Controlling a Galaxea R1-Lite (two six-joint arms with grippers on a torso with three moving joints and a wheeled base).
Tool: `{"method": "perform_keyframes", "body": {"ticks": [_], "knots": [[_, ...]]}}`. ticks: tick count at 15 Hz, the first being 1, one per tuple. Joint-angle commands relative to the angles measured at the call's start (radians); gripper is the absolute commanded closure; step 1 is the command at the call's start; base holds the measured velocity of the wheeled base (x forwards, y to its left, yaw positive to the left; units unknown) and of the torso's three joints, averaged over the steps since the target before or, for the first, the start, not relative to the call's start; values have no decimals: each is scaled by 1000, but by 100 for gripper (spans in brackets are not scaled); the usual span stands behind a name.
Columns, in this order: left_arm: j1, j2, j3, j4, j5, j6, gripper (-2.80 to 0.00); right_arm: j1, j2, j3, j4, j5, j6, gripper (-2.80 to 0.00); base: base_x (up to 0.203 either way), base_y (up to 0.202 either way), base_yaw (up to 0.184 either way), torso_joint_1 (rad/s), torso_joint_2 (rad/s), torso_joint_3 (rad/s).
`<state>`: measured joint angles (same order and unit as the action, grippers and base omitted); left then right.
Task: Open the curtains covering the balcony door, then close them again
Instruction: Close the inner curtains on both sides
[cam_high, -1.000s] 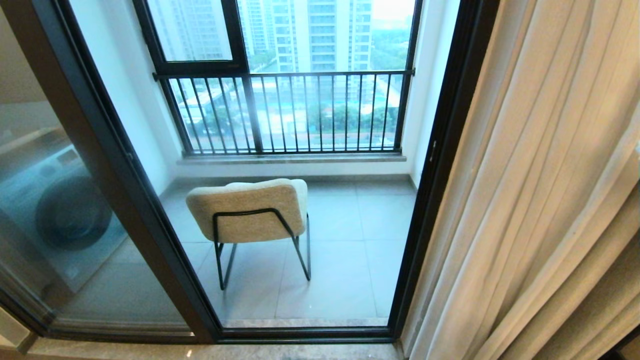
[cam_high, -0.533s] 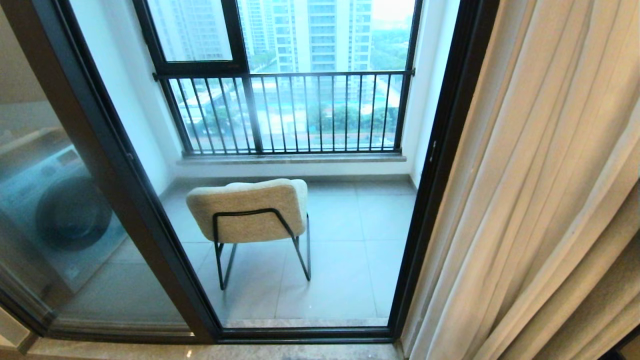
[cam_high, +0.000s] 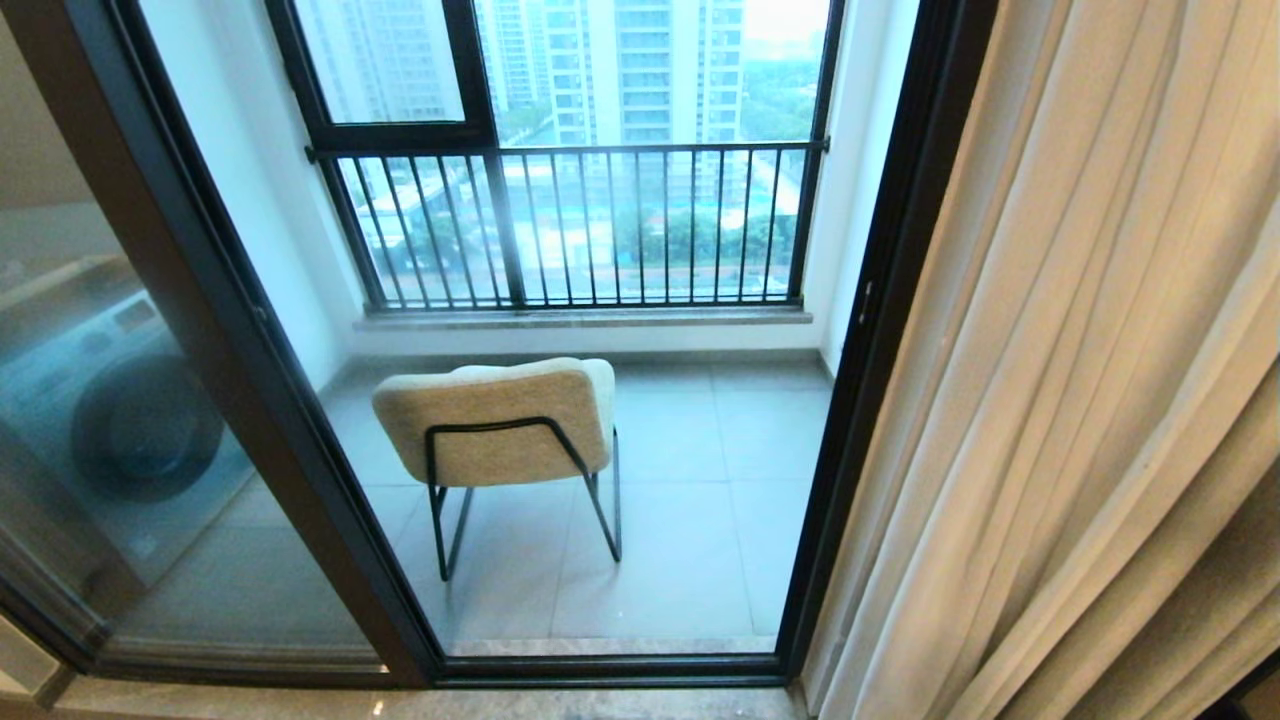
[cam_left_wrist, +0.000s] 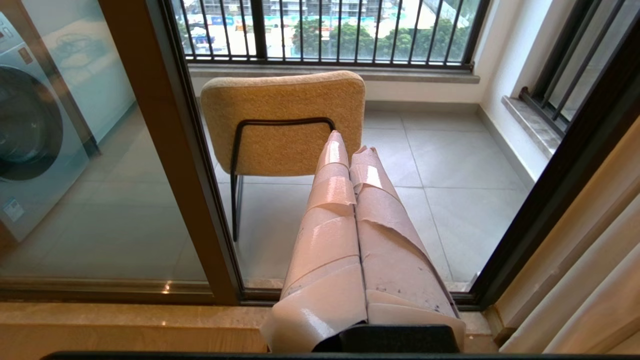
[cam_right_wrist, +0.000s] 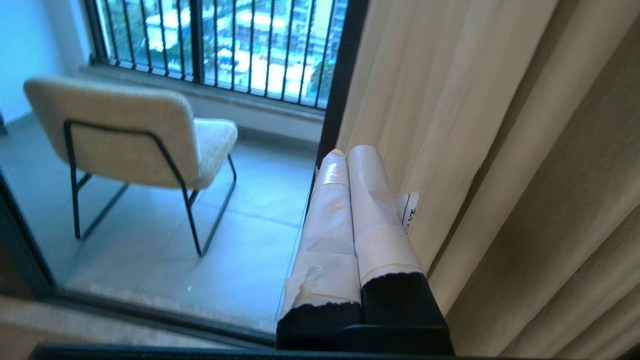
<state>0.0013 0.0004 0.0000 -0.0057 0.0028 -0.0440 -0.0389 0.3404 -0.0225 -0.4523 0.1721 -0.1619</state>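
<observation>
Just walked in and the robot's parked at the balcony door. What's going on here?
The curtains are drawn aside to the robot's right, leaving the balcony door uncovered, with a chair visible beyond the glass. The right gripper is shut beside the curtain's edge, holding no fabric. The left gripper is shut too and idle, pointing toward the chair. So the curtains stand open and have not been closed again.

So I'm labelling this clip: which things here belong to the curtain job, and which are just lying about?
Job:
- curtains, gathered at the right
- balcony door, black frame
- right gripper, shut beside the curtains, holding nothing
- left gripper, shut, idle

Just there:
- chair
- washing machine
- window railing
</observation>
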Motion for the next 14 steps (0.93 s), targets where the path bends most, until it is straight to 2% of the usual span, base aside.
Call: {"method": "perform_keyframes", "body": {"ticks": [1, 6, 9, 14], "knots": [[0, 0, 0, 0, 0, 0, 0, 16, -125, 22, 70, 2, -6, 0, 0, 0, 0, 0, 0, 0], [0, 0, 0, 0, 2, 0, 0, 32, -336, 11, 390, -43, -4, 0, 0, 0, 0, 0, 0, 0], [0, 0, 0, 0, 2, 0, 0, 33, -340, 22, 457, -130, 11, 0, 0, 0, 0, 0, 0, 0], [0, 0, 0, 0, 2, 0, 0, 33, -340, 23, 457, -128, 33, 0, 0, 0, 0, 0, 0, 0]]}}
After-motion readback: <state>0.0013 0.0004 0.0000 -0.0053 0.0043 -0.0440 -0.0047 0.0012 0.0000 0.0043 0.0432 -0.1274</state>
